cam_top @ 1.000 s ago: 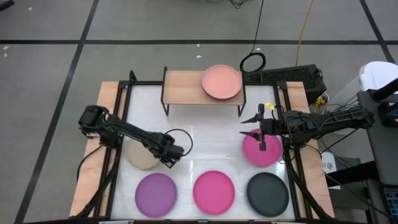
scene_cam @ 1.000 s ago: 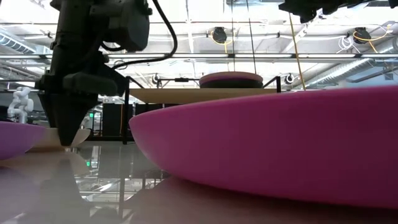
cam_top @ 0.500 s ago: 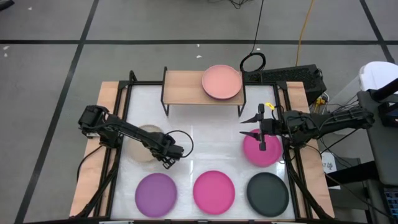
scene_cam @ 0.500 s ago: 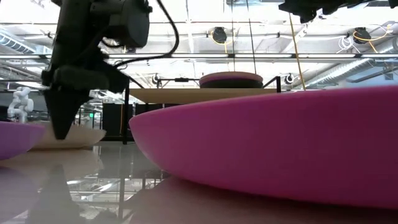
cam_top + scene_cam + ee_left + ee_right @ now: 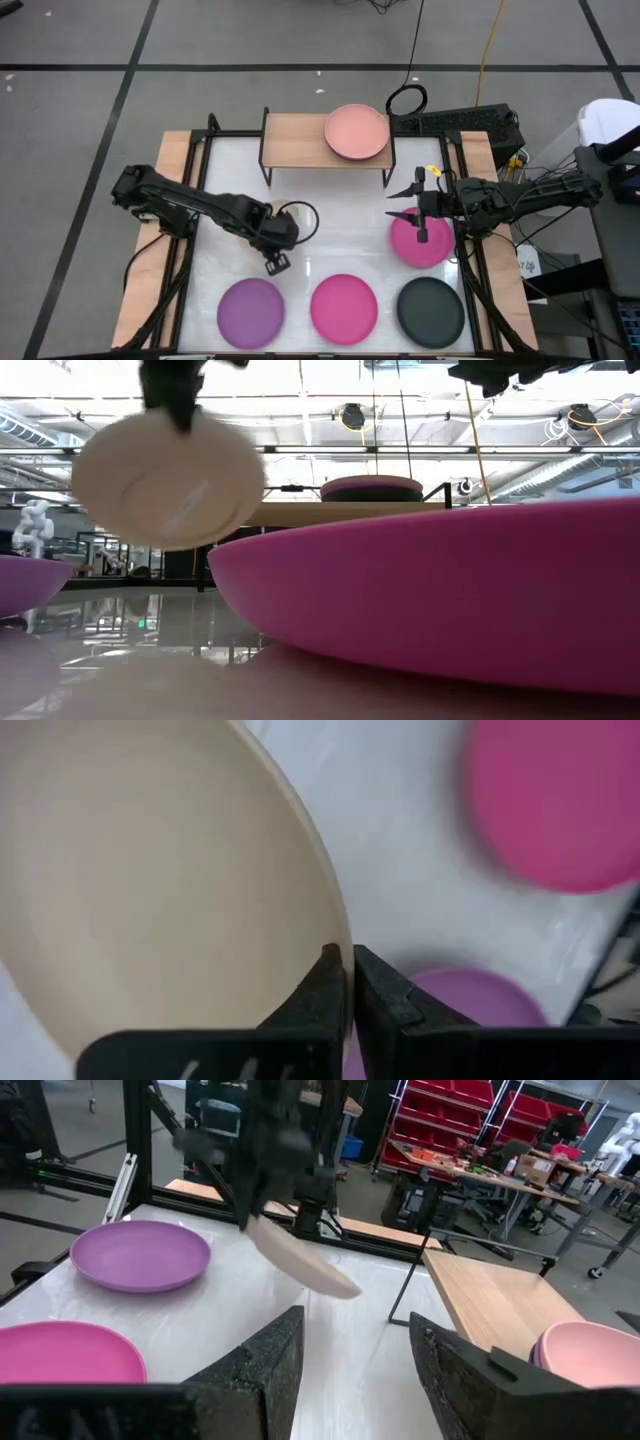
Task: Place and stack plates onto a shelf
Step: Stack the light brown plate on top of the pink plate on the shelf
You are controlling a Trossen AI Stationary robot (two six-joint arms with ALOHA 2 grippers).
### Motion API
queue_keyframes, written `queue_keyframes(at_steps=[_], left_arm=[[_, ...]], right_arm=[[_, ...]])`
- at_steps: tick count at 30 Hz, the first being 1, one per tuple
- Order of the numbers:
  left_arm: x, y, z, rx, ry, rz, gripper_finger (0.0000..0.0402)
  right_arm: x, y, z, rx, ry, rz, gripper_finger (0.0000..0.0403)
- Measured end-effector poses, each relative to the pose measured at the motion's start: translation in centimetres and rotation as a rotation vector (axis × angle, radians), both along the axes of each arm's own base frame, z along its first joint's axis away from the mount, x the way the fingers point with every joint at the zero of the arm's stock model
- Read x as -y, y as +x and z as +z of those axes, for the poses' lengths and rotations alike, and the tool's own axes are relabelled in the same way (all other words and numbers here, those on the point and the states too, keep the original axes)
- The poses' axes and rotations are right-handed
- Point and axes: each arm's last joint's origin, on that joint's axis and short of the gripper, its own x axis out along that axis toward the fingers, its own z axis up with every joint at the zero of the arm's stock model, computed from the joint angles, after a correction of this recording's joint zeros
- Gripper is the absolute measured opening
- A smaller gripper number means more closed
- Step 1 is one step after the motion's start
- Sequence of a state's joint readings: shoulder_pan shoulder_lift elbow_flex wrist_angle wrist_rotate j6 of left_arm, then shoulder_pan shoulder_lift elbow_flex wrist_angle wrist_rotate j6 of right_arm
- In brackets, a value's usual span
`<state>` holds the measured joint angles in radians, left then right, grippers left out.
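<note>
A beige plate (image 5: pixel 168 478) hangs in the air over the table's left half, tipped up steeply with its underside toward the near edge; it also shows in the left wrist view (image 5: pixel 150 870) and the right wrist view (image 5: pixel 302 1265). My left gripper (image 5: pixel 275 262) is shut on its rim. My right gripper (image 5: pixel 403 202) stands open above a magenta plate (image 5: pixel 420 243) at the table's right and touches nothing. The shelf (image 5: pixel 295 140) stands at the far edge with a pale pink plate (image 5: pixel 356 132) resting on its right end. My left gripper pinches the beige plate's rim (image 5: pixel 335 935) between its two fingers, which lie close together with the rim between them. In the low view the fingers come down from above onto the upper rim (image 5: pixel 182 422). The plate hangs below them, clear of the table.
Three plates lie in a row along the near edge: purple (image 5: pixel 251 312), magenta (image 5: pixel 344 308) and dark grey (image 5: pixel 431 310). The shelf's left half is bare wood. Black frame rails (image 5: pixel 200 170) run along the table's left and right sides.
My left gripper has risen with the beige plate. The plate lay flat on the table's left part a second ago; now it is lifted clear and tipped up, hanging by its rim. My right gripper has kept still.
</note>
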<state>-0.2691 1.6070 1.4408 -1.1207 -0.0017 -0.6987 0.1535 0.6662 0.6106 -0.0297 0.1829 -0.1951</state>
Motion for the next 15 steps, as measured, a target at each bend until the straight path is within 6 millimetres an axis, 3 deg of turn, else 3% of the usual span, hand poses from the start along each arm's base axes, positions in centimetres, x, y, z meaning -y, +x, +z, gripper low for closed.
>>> queue_keyframes(at_steps=[6,15], left_arm=[[0.8,0.4,4.8,0.157,0.025,-0.132,0.0009],[0.8,0.5,9.2,0.332,0.136,-0.331,0.0009]], right_arm=[[0.0,0.0,0.0,-0.001,0.000,0.000,0.0165],[0.0,0.0,0.0,-0.001,-0.004,0.001,0.0165]])
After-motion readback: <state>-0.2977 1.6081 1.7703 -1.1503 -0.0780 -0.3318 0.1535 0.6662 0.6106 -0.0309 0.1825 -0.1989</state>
